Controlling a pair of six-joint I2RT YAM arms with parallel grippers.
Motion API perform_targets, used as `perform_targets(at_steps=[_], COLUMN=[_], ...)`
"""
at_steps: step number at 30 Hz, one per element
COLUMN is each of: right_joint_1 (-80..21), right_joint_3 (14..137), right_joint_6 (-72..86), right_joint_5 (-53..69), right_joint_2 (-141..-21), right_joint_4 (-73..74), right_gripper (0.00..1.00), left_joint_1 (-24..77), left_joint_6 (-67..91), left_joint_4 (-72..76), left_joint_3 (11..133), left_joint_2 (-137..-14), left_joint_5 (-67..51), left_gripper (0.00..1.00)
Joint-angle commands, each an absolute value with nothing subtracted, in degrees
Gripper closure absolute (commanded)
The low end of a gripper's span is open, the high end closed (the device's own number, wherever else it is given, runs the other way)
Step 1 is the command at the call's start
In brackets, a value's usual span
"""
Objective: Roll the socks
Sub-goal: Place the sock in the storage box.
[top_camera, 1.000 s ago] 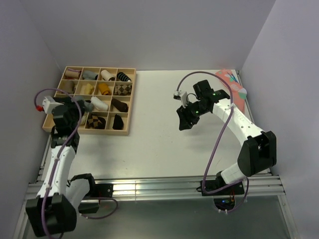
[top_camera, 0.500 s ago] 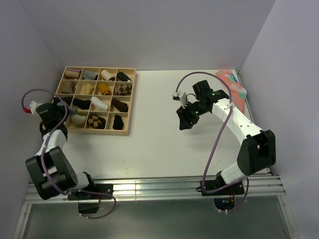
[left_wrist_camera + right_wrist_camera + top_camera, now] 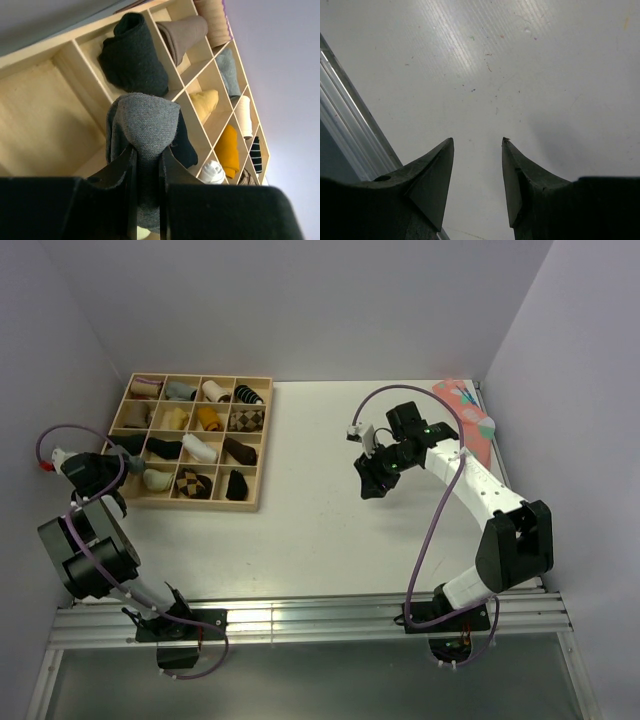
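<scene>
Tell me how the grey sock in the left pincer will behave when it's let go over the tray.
The grey sock is probably soft and floppy: its knit bulges and folds around the left pincer that squeezes it. Held by one narrow pinch, it is likely light. Being fuzzy, it may cling to the pincer rather than slip.

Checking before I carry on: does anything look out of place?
Only the salmon-pink dotted sock, lying unrolled at the far right table edge, far from the wooden tray. The left end effector grips a grey sock over the tray; nothing spilled.
</scene>
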State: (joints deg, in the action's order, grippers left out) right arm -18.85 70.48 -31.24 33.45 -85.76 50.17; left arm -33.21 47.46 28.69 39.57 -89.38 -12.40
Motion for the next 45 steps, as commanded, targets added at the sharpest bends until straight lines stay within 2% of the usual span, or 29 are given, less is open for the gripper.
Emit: perform_targets(at_steps=[1,18,45], right_joint_1=[-18.81,-19.69,-21.97], right_joint_3=[70.14,70.58,71.28], right_joint_6=[-31.91,-32.08,-31.82], right_joint_5=[32.70,30.41,30.06], right_joint_2=[-83.59,-82.53,-83.67], right_joint_4=[48.25,48.51,50.10], right_gripper=[0.49,0.50,0.50], left_joint_1=[-34.10,-37.53,-38.15], left_joint_6=[47.28,48.25,45.97], left_joint_4=[37.16,42.36,12.31], left_joint_3=[41.31,42.18,54.23], left_joint_2=[-90.78,-100.19,-104.50], left_joint_5=[-13.89,-13.18,-0.79], left_gripper=[1.00,1.00,1.00])
